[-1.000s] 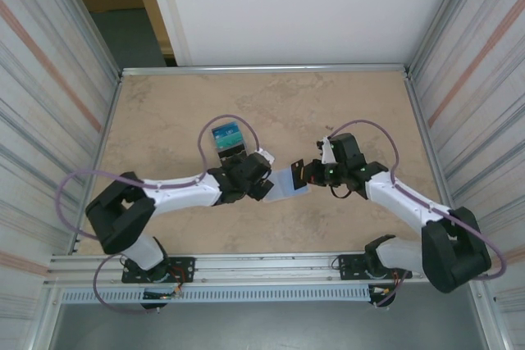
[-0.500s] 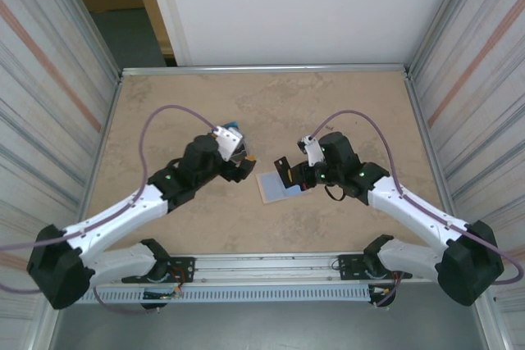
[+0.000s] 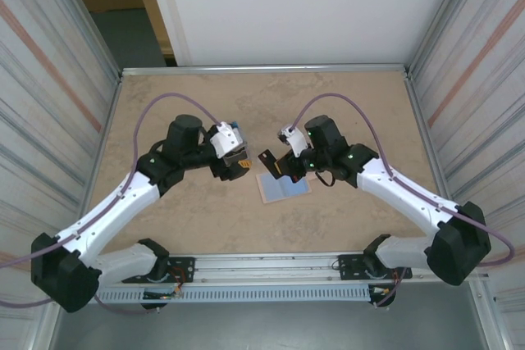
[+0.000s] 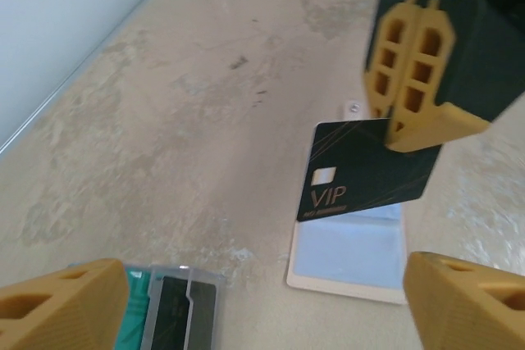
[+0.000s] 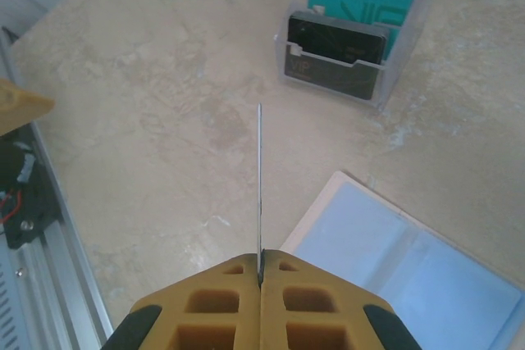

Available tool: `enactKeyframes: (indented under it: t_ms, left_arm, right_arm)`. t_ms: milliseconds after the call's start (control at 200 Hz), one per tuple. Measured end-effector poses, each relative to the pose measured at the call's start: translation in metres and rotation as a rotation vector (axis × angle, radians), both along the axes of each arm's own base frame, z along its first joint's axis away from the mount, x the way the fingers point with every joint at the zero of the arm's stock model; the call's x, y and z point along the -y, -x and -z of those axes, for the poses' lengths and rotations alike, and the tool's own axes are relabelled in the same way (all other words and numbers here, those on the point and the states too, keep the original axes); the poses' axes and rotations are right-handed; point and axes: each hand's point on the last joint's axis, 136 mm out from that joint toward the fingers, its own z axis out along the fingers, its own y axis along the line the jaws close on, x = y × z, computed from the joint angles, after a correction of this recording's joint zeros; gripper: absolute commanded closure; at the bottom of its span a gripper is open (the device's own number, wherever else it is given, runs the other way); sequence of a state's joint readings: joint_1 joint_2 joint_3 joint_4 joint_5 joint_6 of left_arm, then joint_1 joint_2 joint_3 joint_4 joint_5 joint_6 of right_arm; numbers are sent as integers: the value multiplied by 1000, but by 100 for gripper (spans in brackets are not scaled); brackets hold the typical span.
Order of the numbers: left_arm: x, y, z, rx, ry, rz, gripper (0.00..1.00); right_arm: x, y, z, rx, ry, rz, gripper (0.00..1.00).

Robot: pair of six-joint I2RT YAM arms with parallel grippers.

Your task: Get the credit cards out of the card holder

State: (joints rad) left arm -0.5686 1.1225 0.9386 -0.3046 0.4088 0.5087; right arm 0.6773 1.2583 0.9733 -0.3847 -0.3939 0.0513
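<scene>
Between the right fingers: the black VIP card (image 4: 361, 174), pinched by its top edge, its printed face towards the left wrist camera, and a thin upright line edge-on from the right wrist
Right gripper (image 5: 261, 278): fingers pressed together on that card, which is held up off the table (image 3: 164, 104)
Just below and to one side of the right fingers: the card holder (image 5: 402, 252), lying open and flat on the table, pale blue lining up, a narrow beige rim round it, no finger on it
Card against holder: from the right wrist the held card stands just beside the holder's near corner; from the left wrist its lower edge overlaps the holder, and whether they touch cannot be told
Left gripper (image 4: 262, 293): fingers (image 4: 61, 309) spread wide apart with nothing between them
Ahead of the left fingers: the hanging card and the open holder, nearer one finger
Close beside the other left finger: the clear tray (image 4: 176, 309), resting on the table
Beyond the held card's far tip, well ahead of the right fingers: the same tray, with the filed cards (image 5: 361, 2) standing in it, a black one in front, teal behind it, blue at the back
From overhead: the two grippers face each other, near but apart, with the black card between them
</scene>
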Motion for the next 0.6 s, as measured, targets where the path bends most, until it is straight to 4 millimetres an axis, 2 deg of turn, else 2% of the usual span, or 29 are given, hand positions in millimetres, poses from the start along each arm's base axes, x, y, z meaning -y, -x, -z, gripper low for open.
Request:
enactKeyframes:
  t_ms: [50, 251, 296, 326, 411, 496, 601]
  left_arm:
    - [4, 2, -1, 0, -19, 48, 20]
    - [15, 10, 7, -37, -92, 209, 22]
    - [17, 11, 11, -45, -105, 232, 24]
    - [17, 11, 15, -53, -113, 243, 31]
    - [19, 15, 24, -77, -132, 284, 33]
    - [23, 18, 28, -109, -132, 318, 55]
    - [30, 17, 28, -124, -118, 363, 57]
  right_arm:
    - [-2, 2, -1, 3, 9, -24, 100]
    - [-8, 9, -6, 2, 22, -114, 100]
    - [-9, 10, -7, 3, 23, -131, 100]
    - [-10, 11, -8, 0, 25, -139, 100]
    - [-10, 13, -7, -5, 30, -161, 100]
    - [-11, 15, -4, -20, 39, -174, 100]
    - [-14, 14, 0, -32, 48, -192, 100]
